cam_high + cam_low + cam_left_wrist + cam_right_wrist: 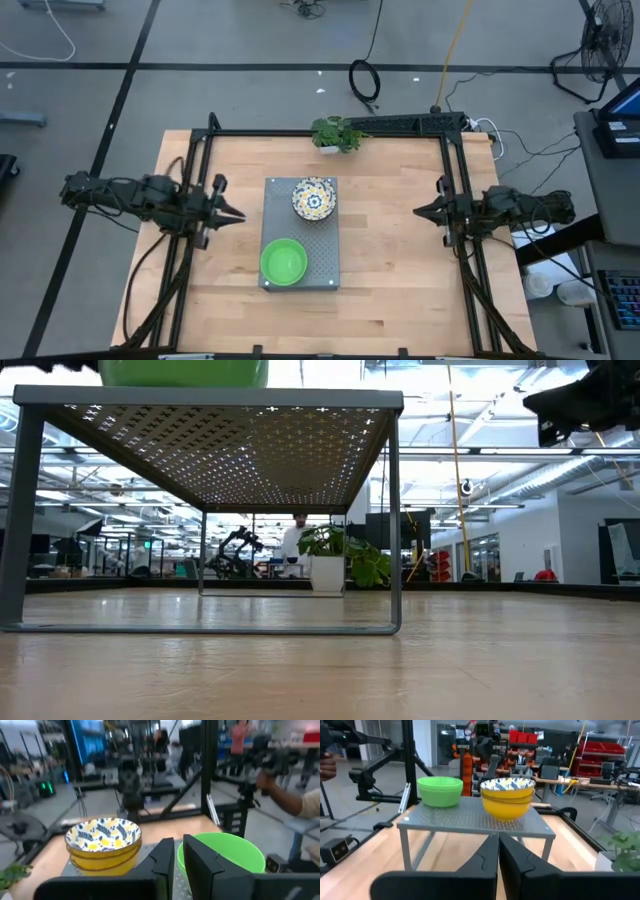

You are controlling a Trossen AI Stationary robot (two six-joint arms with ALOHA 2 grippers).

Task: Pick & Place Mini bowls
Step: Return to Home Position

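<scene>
Two stacks of mini bowls stand by their bases on top of the grey perforated tray (pixel 300 240), which is raised on legs (pixel 395 520). The green stack (pixel 283 262) (pixel 225 851) (pixel 440 790) is toward the near edge. The cream floral stack (pixel 314 199) (pixel 102 842) (pixel 506 795), yellow outside, is toward the far edge. My left gripper (pixel 238 214) (pixel 179 857) hovers slightly open left of the tray. My right gripper (pixel 418 211) (pixel 498 851) hovers shut to its right, well apart from it. In the low view only the green stack's underside (pixel 185 370) shows.
A small leafy plant in a white pot (pixel 335 133) (pixel 335 555) stands at the table's far edge behind the tray. A black frame (pixel 440 125) runs around the table. Bare wood lies between each gripper and the tray. A person's hand (pixel 280 795) shows beyond the table.
</scene>
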